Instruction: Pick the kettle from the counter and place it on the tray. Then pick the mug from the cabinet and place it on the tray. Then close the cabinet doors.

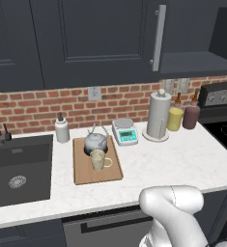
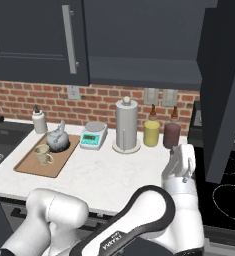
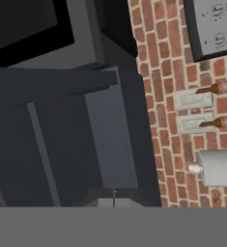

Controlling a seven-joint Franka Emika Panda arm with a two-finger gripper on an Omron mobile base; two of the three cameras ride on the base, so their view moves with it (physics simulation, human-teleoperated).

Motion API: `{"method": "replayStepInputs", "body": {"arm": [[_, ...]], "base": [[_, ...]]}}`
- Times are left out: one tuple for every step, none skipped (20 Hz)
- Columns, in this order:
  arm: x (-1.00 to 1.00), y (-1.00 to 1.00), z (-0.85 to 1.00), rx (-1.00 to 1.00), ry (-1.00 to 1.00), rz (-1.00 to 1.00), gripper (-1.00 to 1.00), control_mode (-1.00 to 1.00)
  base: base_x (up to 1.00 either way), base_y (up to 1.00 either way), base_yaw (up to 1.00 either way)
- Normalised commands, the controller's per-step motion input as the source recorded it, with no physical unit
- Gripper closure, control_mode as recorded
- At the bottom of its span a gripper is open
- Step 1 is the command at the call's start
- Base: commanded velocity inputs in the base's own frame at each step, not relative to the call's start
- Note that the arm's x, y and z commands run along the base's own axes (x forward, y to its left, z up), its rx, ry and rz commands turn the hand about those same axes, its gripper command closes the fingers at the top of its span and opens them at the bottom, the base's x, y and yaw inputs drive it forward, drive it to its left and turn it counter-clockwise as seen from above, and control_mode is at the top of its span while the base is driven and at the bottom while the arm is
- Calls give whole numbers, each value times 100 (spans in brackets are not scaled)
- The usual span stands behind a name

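Note:
The silver-grey kettle (image 1: 96, 142) (image 2: 57, 140) stands on the far half of the wooden tray (image 1: 81, 172) (image 2: 28, 167). The beige mug (image 1: 98, 159) (image 2: 42, 154) stands upright on the tray just in front of it. The cabinet (image 1: 192, 61) (image 2: 144, 55) is half open: its left door (image 1: 105, 34) (image 2: 34, 40) is closed, and its right door (image 2: 223, 90) swings out towards me. My gripper (image 3: 113, 197) points at the cabinet's grey inside (image 3: 110, 140) with its fingertips together and nothing between them. My white wrist (image 2: 181, 162) is raised over the counter's (image 1: 173, 159) right end.
A soap bottle (image 1: 62, 129), a kitchen scale (image 1: 125, 131), a paper-towel roll (image 1: 158, 116), and yellow (image 1: 175, 118) and dark red (image 1: 191, 116) canisters line the brick wall. The sink (image 1: 18, 169) is at the left, the stove (image 2: 224, 200) at the right.

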Motion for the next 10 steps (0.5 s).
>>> {"method": "replayStepInputs", "body": {"arm": [[0,-38,-16,12,-1,0,100,-100],[0,-39,-5,13,-4,0,100,-100],[0,-37,-5,12,-3,0,100,-100],[0,-37,-4,11,-1,0,100,-100],[0,-39,-4,11,-1,0,100,-100],[0,-41,-3,12,0,0,100,-100],[0,-45,0,12,-3,0,100,-100],[0,-44,0,13,-7,0,100,-100],[0,-44,0,14,-9,0,100,-100],[0,-52,0,17,-9,0,100,-100]], "base": [[0,0,0],[0,0,0],[0,0,0],[0,0,0],[0,0,0],[0,0,0],[0,0,0],[0,0,0],[0,0,0],[0,0,0]]}}
